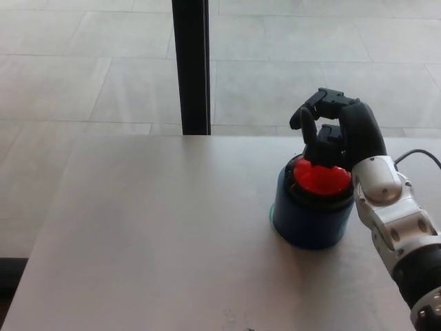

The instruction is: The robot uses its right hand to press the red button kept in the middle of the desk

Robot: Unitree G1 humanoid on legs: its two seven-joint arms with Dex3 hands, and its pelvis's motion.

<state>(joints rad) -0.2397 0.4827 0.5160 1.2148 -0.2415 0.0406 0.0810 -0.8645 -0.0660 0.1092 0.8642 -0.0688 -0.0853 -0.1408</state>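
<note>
A round red button [319, 179] tops a dark blue cylindrical base [310, 217] standing on the pale desk [151, 234], right of the middle. My right hand [334, 131] reaches in from the right on a silver forearm [389, 207]. Its black fingers [308, 138] curl downward, their tips resting on the far part of the red dome. The hand holds nothing. My left hand is out of the picture.
A black vertical post [191, 65] rises behind the desk's far edge. Beyond it lies a floor of large grey tiles [89, 69]. A thin black cable [420, 155] trails from my right arm.
</note>
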